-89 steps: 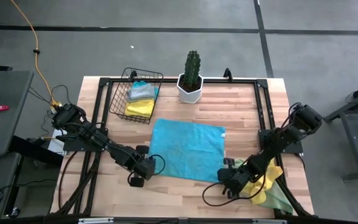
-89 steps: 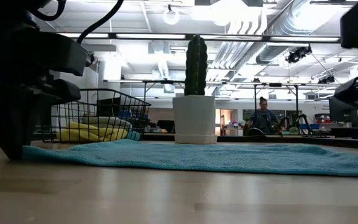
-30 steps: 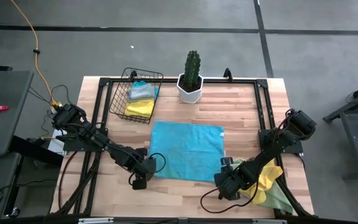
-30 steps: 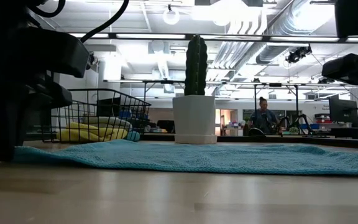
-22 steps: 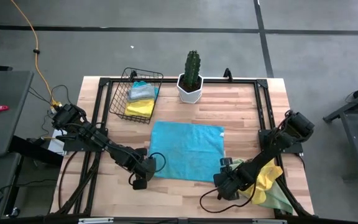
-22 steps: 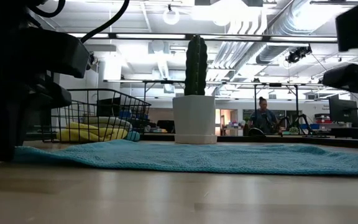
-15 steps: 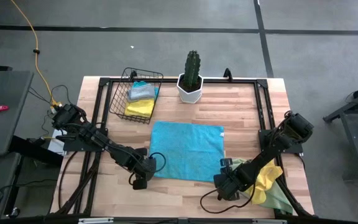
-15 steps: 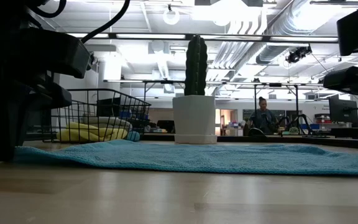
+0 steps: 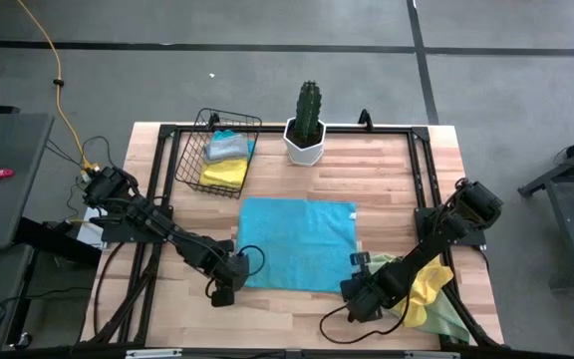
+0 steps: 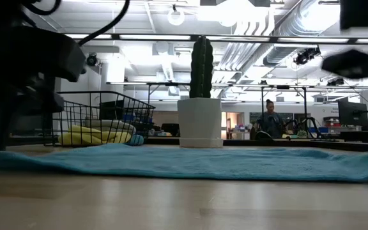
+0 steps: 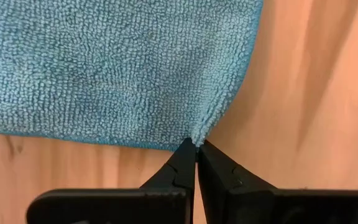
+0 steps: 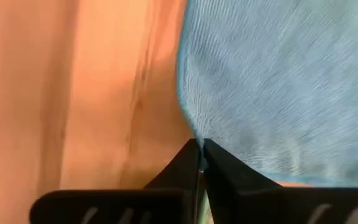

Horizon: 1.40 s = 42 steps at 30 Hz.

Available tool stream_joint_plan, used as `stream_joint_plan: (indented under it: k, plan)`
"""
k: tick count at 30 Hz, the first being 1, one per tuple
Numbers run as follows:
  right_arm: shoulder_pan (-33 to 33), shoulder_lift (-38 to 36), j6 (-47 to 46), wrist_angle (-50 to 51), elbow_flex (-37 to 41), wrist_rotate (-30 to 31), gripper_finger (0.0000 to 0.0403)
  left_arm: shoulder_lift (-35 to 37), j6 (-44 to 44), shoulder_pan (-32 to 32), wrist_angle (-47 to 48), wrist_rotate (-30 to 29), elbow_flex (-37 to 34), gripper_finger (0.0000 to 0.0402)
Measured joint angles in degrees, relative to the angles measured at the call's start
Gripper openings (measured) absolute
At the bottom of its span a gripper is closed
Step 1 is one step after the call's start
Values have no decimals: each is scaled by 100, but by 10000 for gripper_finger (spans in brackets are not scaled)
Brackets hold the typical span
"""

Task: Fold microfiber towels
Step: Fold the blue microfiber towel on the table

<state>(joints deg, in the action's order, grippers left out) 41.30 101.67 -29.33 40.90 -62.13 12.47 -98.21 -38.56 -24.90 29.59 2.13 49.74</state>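
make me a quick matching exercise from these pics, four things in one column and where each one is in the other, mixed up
Things:
1. turquoise towel
2. cactus pot
3. wire basket
4. left gripper

Places or states:
a. far left part of the table, holding folded towels
b. spread flat mid-table
c. pinching a near towel corner
d. far edge of the table, behind the towel

Pairs: 1-b, 2-d, 3-a, 4-c

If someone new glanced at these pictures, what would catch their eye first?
The turquoise towel spread flat mid-table, with the left gripper and right gripper each pinching a near corner. Behind it stand a cactus in a white pot and a wire basket of folded towels.
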Motion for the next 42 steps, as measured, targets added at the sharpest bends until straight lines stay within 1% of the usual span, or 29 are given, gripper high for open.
stream_joint_plan:
  k: [3, 5, 8, 11, 14, 16, 18, 20, 24, 28, 31, 35, 38, 42]
  plan:
    - [0, -2, 258, 197, -338, 98, 3, 124, -181, -165, 30, 183, -6, 1]
    - [-2, -4, 401, 355, -580, 100, 5, 239, -372, -321, 109, 374, -40, 1]
    - [0, -7, 509, 430, -876, 44, 2, 489, -747, -604, 91, 455, -29, 1]
    - [-2, -7, 519, 372, -1136, -212, 1, 677, -1168, -893, 83, 684, -22, 1]
    - [-5, -9, 392, 306, -1314, -586, 1, 774, -1506, -1128, 58, 1144, -21, 1]
    - [-45, -9, 394, 188, -1384, -787, 1, 812, -1587, -1226, 35, 1363, -11, 1]
    - [-103, -9, 448, 176, -1405, -786, 1, 810, -1466, -1239, 55, 1399, -13, 1]
    - [-241, -9, 429, 269, -1405, -773, 1, 850, -1252, -1120, 106, 1396, -13, 1]
    - [-526, -9, 199, 567, -1390, -691, 0, 966, -825, -758, 232, 1144, -13, 0]
    - [-717, -9, 108, 678, -1388, -393, 0, 1190, -420, -350, 631, 579, -4, 0]
    - [-836, -9, 108, 681, -1388, -210, 0, 1370, -281, -43, 985, 56, -9, 0]
    - [-1035, -9, 23, 863, -1388, 54, 0, 1530, -278, 314, 1448, -502, -13, 0]
    - [-1185, -9, -311, 1229, -1388, 262, 0, 1583, -351, 486, 1818, -657, -11, 0]
    - [-1288, -9, -819, 1668, -1383, 681, 0, 1576, -666, 555, 1969, -965, -30, 0]
